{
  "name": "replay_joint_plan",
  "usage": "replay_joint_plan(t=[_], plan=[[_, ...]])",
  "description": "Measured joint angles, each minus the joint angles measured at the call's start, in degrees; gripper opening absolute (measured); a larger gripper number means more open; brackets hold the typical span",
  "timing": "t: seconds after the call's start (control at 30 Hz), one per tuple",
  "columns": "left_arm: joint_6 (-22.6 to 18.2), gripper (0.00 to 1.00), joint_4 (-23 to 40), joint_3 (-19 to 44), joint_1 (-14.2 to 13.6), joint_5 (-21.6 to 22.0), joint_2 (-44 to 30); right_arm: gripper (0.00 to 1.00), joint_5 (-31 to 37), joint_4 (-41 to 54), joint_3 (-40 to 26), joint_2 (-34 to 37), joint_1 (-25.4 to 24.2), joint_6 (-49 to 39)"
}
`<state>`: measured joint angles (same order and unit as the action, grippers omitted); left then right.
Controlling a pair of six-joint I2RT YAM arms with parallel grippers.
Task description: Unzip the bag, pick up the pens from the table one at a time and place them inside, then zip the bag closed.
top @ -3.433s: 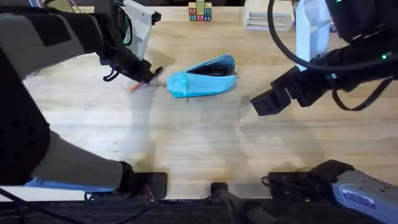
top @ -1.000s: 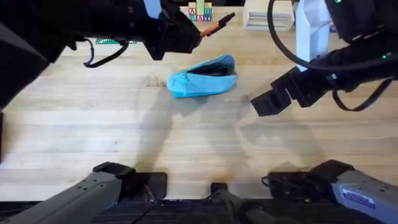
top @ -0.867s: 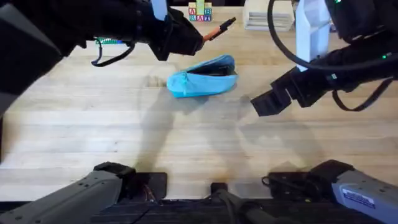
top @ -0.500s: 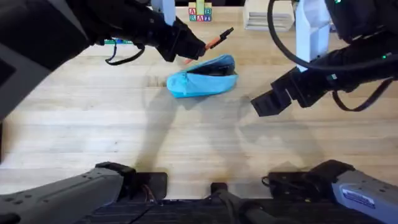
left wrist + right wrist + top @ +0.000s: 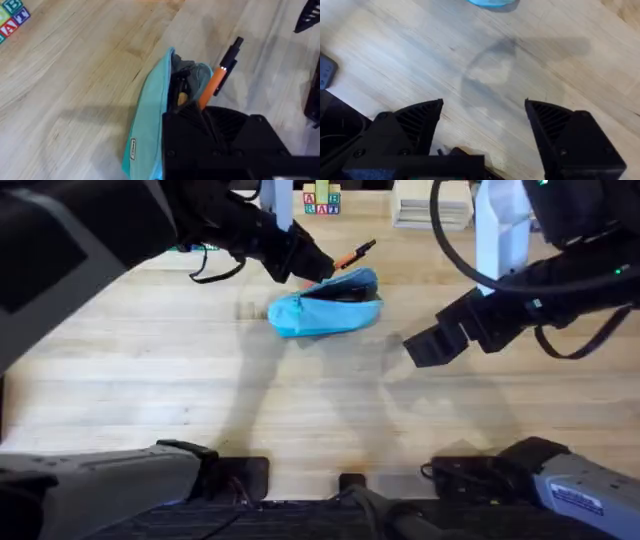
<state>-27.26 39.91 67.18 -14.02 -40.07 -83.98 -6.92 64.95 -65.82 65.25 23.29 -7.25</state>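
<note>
The light blue bag lies at the middle back of the table, its zipper open. Something dark shows inside the opening. My left gripper hangs just behind the bag's left part, shut on a pen with an orange barrel and black end. In the left wrist view the pen slants out from my gripper over the open bag. My right gripper hovers open to the right of the bag, apart from it. Bare table lies between its fingers.
Alphabet blocks and a white ribbed object stand along the table's back edge. The blocks also appear in the left wrist view. A sliver of the bag shows beyond my right gripper.
My left gripper lifted the orange pen from the table left of the bag, carried it right, and now holds it high over the bag's opening. The right arm has not moved.
</note>
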Motion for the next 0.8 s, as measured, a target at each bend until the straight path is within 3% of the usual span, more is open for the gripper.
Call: replay_joint_plan(t=[0.27, 0.8], plan=[[-0.43, 0.042, -4.14, 0.0, 0.0, -2.21, -4.36, 0.998, 0.0, 0.0, 0.0, 0.0, 0.0, 0.02], [-0.62, 0.042, -2.48, 0.0, 0.0, -3.17, -9.97, 0.998, 0.0, 0.0, 0.0, 0.02, 0.0, 0.0]])
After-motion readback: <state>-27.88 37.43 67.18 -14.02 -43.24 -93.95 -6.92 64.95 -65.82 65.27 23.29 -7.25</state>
